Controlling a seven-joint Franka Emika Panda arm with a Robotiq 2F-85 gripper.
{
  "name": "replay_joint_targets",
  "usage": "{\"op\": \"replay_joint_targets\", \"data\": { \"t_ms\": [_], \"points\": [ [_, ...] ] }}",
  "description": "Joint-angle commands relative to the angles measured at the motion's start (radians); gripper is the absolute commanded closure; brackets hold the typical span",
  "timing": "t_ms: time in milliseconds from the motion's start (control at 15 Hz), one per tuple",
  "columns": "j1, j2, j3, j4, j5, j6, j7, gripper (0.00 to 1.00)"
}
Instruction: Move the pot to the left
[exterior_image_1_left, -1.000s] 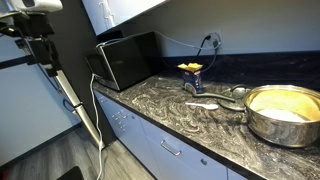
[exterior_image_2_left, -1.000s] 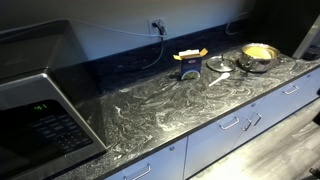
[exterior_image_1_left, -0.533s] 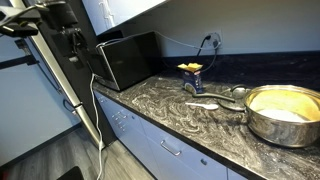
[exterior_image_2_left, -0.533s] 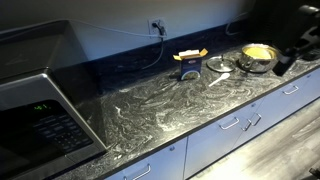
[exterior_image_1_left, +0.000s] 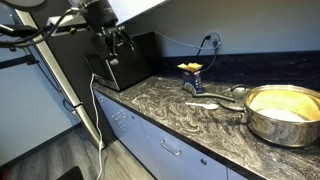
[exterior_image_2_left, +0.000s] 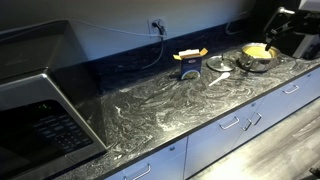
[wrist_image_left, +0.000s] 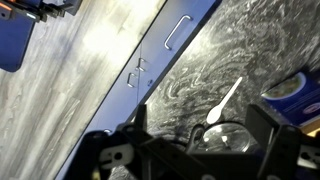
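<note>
Approach in hand: end effector spread wide, empty, high and apart from the pot on the counter. Next: lower onto its rim, clamp.

The arm reaches high above the table. Its tool hangs in the air, jaws spread wide.
</note>
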Motion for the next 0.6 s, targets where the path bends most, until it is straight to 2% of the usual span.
{"op": "replay_joint_targets", "data": {
  "t_ms": [0, 133, 200, 267, 533],
  "points": [
    [-0.024, 0.106, -0.016, 0.026, -0.100, 0.059, 0.191, 0.00],
    [-0.022, 0.162, -0.032, 0.024, -0.162, 0.098, 0.277, 0.00],
    [-0.007, 0.194, -0.046, 0.032, -0.174, 0.079, 0.286, 0.00],
    [0.021, 0.136, -0.070, 0.004, -0.155, 0.073, 0.240, 0.00],
    [0.028, 0.198, -0.083, 0.018, -0.170, 0.076, 0.268, 0.00]
  ]
}}
